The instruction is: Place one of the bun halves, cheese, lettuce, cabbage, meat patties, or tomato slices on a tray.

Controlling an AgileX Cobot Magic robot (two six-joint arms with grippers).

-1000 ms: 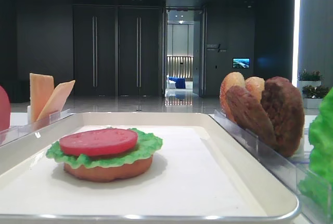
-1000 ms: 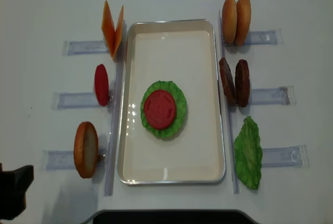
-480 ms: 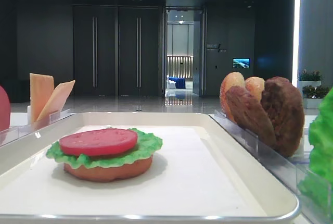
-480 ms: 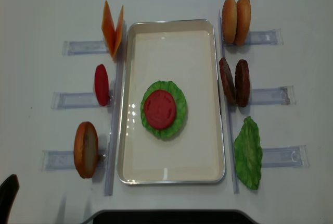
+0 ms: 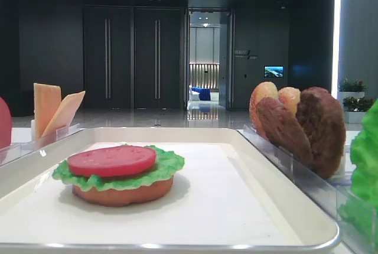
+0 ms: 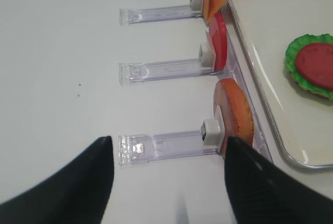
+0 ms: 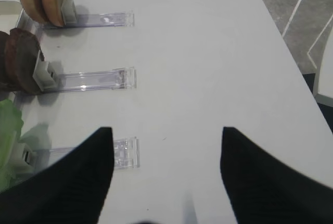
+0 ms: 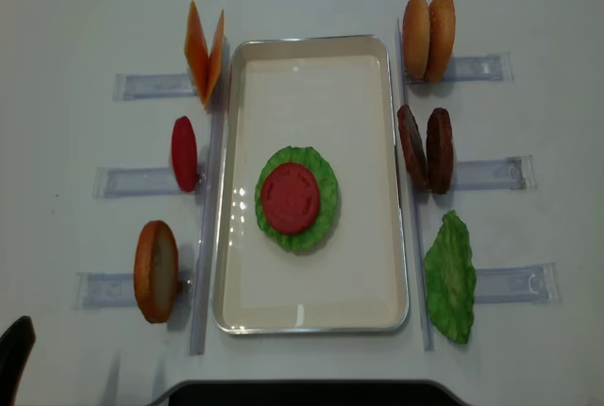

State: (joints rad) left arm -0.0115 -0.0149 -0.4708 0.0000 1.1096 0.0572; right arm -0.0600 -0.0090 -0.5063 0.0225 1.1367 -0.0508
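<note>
Tray [image 8: 392, 170] first, since everything ends there: it lies in the middle of the table [image 8: 85, 19], and on it a stack is begun, a bun half [image 5: 121, 194] at the bottom, lettuce [image 8: 326, 184] over it, and a tomato slice [image 8: 290, 197] on top. A sensible next layer would be one of the meat patties [image 8: 427, 149] standing on edge in their clear holder [image 8: 486, 174] just right of the tray, or the cheese [image 8: 205, 52] leaning at the far left corner; which one, I cannot say. Either way the piece should probably be taken by its upper edge, lifted straight up clear of the holder's clip, turned flat and set down centred on the tomato slice so the stack does not slide.

Both arms are drawn back near the table's front edge. The left gripper [image 6: 166, 182] hangs with its jaws standing wide apart and nothing between them, above the holder of the spare bun half [image 6: 235, 113]. The right gripper [image 7: 164, 174] likewise gapes, holding nothing, beside the loose lettuce leaf [image 8: 451, 277].

Hard to make out: both wrist views show the fingers only as dark blurred shapes, their bases cut off by the lower edge. The low front view crops the spare tomato slice [image 8: 184, 153] and the loose lettuce leaf at its sides.
</note>
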